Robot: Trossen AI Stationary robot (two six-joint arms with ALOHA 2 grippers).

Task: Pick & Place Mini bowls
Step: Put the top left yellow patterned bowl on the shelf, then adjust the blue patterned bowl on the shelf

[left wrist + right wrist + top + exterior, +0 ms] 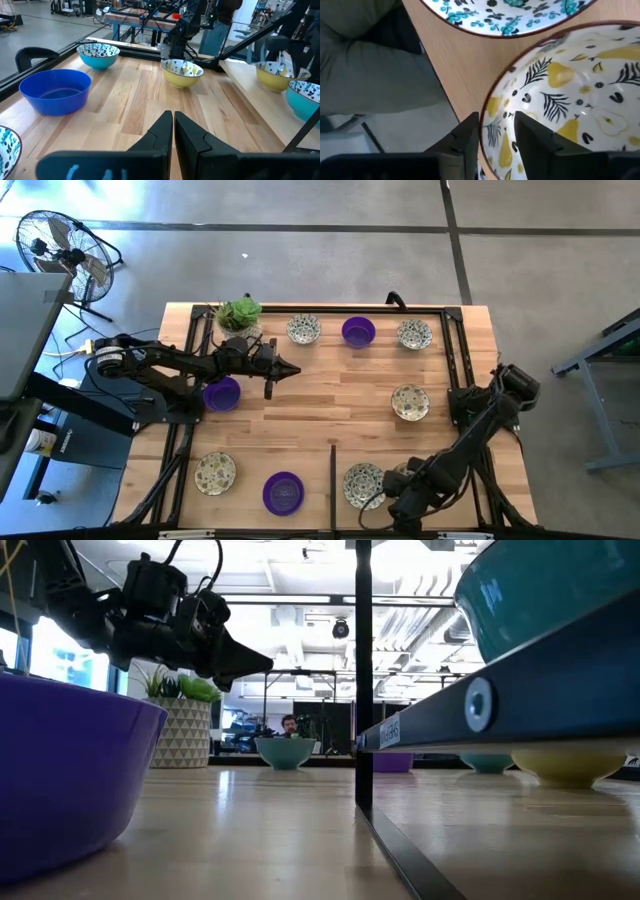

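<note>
Wooden table (320, 415) holds mini bowls scattered about; at its front edge the right gripper (496, 131) straddles the rim of a pear-patterned bowl (580, 100), beside a teal-patterned bowl (505, 15); fingers part-open, not yet pinching. Left gripper (285, 368) hovers closed mid-table, holding nothing. A thin-rim pinch could slip, knocking the neighbour.

l gripper (292, 369) closed, mid-air; r gripper (496, 131) fingers apart, low.

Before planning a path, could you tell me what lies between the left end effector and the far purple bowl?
High view: only bare tabletop separates the left end effector from the purple bowl.
</note>
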